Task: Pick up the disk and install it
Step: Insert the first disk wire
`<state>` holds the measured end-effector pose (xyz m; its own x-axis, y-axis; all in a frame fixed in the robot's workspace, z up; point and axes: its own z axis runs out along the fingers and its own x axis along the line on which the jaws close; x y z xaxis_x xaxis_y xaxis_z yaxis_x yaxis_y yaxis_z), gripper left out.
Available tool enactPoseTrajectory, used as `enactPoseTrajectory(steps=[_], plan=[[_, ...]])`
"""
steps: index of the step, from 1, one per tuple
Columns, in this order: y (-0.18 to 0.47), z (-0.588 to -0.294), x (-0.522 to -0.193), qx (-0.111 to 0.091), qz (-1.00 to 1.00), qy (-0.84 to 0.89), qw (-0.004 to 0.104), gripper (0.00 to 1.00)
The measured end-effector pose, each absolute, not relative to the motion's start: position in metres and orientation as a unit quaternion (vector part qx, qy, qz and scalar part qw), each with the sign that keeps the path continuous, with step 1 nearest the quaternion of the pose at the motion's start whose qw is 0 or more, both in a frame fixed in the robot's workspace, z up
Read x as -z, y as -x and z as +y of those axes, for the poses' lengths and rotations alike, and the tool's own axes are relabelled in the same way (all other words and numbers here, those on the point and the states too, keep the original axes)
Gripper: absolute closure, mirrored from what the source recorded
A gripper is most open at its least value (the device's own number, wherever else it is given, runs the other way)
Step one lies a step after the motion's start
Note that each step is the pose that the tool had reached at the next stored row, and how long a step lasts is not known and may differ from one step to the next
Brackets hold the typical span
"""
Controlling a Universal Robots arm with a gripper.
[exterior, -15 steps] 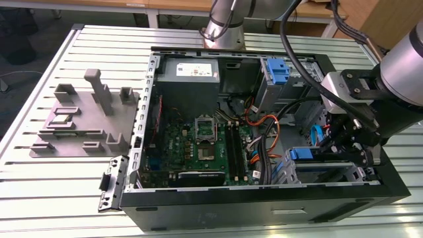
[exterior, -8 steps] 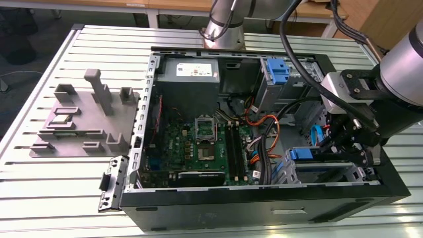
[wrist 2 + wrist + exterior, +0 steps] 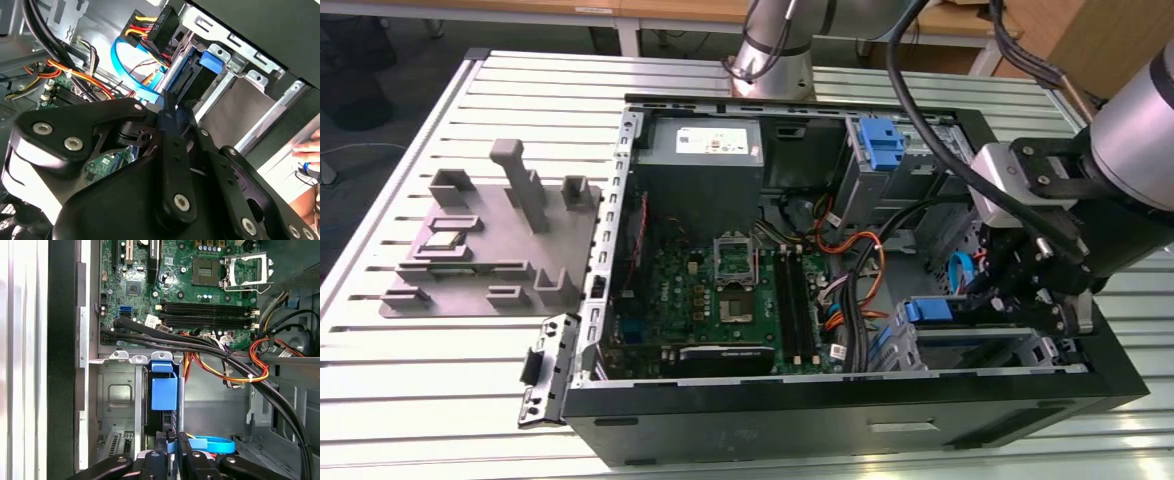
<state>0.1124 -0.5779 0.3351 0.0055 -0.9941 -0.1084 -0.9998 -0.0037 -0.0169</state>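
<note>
In the exterior view the gripper (image 3: 1034, 300) reaches into the open computer case (image 3: 854, 415) at lower right, by the drive cage (image 3: 974, 345); the power supply (image 3: 704, 145) bears a white label, unreadable. In the second wrist view the disk (image 3: 192, 82) sits edge-on in the cage, its blue bracket showing; a hand (image 3: 310, 150) shows at right. In the first wrist view the fingers (image 3: 161, 440) pinch the blue cable's plug below centre; the motherboard (image 3: 190, 285) lies above.

Even, bright overhead light; dim case interior (image 3: 720, 230); soft close-up blur.
</note>
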Motion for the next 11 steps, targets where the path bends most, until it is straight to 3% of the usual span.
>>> enactPoseTrajectory(steps=[11], plan=[[-0.1147, -0.5779, -0.347, -0.033, 0.704, 0.708, 0.044, 0.77]])
